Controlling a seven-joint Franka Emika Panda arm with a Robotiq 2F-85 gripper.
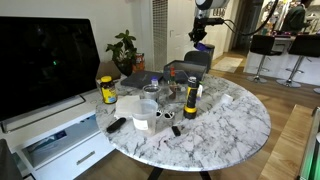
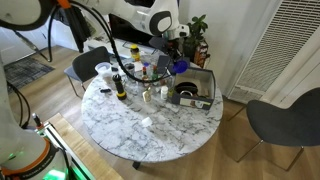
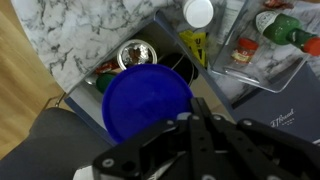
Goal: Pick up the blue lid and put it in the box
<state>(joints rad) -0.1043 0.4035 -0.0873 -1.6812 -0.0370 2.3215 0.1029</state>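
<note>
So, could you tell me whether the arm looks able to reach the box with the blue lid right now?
Probably yes: the end effector, shut on the blue lid, hangs above the open box, with nothing visible between them.

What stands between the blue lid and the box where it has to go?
Nothing visible does. The gripper holds the blue lid in the air above the open box, which has some things inside.
</note>
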